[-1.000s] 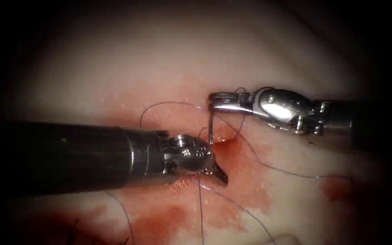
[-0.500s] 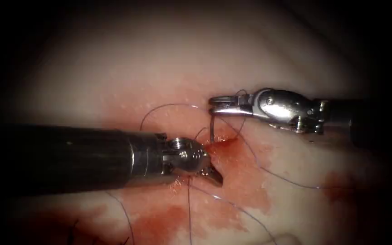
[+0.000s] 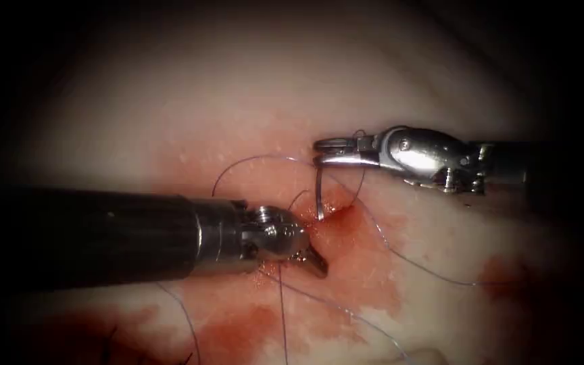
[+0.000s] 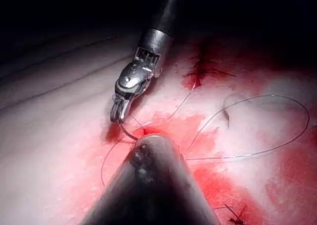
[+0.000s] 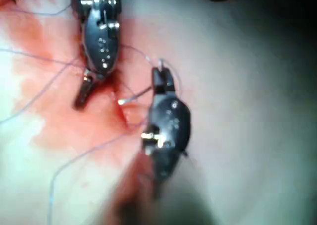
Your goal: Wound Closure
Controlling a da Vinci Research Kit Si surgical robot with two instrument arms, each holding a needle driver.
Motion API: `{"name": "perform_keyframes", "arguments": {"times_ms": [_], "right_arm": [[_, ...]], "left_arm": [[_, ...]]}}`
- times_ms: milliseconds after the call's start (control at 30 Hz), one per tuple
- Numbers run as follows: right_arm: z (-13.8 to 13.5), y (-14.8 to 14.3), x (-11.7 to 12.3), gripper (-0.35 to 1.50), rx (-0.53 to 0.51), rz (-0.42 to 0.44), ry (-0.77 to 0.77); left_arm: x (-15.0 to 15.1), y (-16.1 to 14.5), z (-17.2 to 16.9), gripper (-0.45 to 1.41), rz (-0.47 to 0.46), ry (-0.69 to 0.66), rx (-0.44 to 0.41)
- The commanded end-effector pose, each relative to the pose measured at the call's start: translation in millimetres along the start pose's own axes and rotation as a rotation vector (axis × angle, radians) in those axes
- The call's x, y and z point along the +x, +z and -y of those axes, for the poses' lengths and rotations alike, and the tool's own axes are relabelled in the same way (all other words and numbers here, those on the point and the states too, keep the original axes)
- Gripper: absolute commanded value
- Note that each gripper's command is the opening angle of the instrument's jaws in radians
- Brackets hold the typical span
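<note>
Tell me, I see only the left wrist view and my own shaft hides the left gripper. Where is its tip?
Observer: In the endoscope view the left gripper rests on the tissue, in the red fluid, left of the cut. I cannot tell whether it holds anything.
Operator: And the needle's lower end?
Observer: The needle, held near its upper end by the right gripper, meets the tissue at the cut. I cannot tell how deep.
Operator: Any thread near the left gripper?
Observer: Yes, thread runs down from beside it.
</note>
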State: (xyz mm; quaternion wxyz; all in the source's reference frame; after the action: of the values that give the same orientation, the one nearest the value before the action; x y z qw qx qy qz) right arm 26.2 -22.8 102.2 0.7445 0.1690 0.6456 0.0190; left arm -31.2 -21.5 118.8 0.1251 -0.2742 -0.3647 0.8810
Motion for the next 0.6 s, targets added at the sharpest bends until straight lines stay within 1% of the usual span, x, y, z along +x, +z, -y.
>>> {"name": "perform_keyframes", "arguments": {"times_ms": [33,67,233,300,433,467,600], "right_arm": [[-0.2,0.8,-0.1,-0.35,0.003,0.004,0.015],[0.0,0.9,-0.1,-0.35,0.008,0.019,0.026],[0.2,0.8,-0.1,-0.35,0.022,0.026,0.060],[0.5,0.8,-0.2,-0.35,0.050,0.040,0.088],[0.7,0.5,-0.1,-0.35,0.082,0.042,0.130],[0.7,0.4,0.1,-0.35,0.089,0.041,0.159],[0.4,0.7,0.4,-0.35,0.102,0.041,0.218]], "left_arm": [[0.1,0.4,0.2,-0.20,0.000,0.003,-0.001],[0.0,0.3,0.2,-0.20,0.000,0.004,-0.002],[-0.3,0.1,0.3,-0.20,0.001,0.002,-0.004],[-0.5,0.0,0.3,-0.20,0.002,0.003,-0.005],[-0.7,0.0,0.4,-0.20,0.002,-0.001,-0.006],[-0.7,0.0,0.4,-0.20,0.003,-0.001,-0.006],[-0.8,0.0,0.4,-0.20,0.003,-0.001,-0.005]]}}
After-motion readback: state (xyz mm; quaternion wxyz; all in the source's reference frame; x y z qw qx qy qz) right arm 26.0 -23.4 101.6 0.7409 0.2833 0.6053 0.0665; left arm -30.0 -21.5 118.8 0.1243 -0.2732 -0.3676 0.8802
